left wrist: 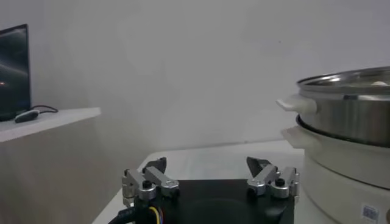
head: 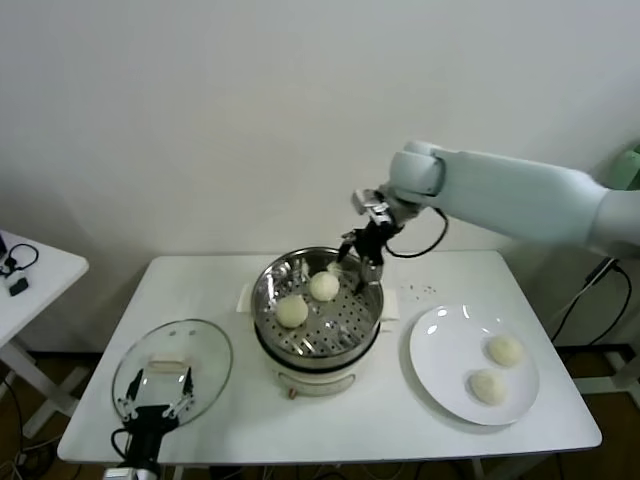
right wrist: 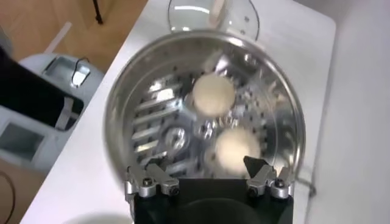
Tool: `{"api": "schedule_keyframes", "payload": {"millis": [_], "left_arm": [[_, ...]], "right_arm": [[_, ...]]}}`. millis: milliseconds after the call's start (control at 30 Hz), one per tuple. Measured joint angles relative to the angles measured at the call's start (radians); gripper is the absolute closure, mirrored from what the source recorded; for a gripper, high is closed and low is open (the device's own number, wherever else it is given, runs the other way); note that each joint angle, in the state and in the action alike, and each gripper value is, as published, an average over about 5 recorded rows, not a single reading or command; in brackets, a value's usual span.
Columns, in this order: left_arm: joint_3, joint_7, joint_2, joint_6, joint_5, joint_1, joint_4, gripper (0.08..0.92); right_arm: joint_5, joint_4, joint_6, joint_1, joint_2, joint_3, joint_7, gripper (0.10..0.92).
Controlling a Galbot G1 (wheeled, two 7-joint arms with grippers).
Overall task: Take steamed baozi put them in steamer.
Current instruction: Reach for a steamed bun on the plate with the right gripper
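Two steamed baozi point(head: 292, 311) point(head: 324, 286) lie on the perforated floor of the steamer point(head: 268, 285), a shiny steel pot on a white base at the table's middle. Two more baozi point(head: 505, 350) point(head: 487, 387) rest on the white plate point(head: 432, 352) to the right. My right gripper point(head: 360, 252) hangs open over the steamer's far right rim, holding nothing. In the right wrist view both baozi point(right wrist: 214, 95) point(right wrist: 237, 148) sit below the open right gripper point(right wrist: 206, 165). My left gripper point(head: 155, 397) is parked low at the table's front left, open and empty, over the glass lid.
A round glass lid point(head: 205, 357) lies flat at the front left of the white table point(head: 380, 425). A small side table point(head: 40, 270) with cables stands to the left. The wall runs close behind the table.
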Motion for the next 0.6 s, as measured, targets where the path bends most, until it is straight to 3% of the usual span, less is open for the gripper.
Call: {"api": "schedule_keyframes", "payload": {"millis": [300, 600], "left_arm": [[0.000, -0.018, 0.001, 0.022, 0.008, 0.009, -0.013, 0.177], [-0.003, -0.023, -0.005, 0.028, 0.019, 0.024, -0.018, 0.177]], "right_arm": [[-0.169, 0.108, 0.037, -0.090, -0.253, 0.062, -0.017, 0.203], [-0.356, 0.113, 0.064, -0.332, -0.412, 0.207, -0.015, 0.203]]}}
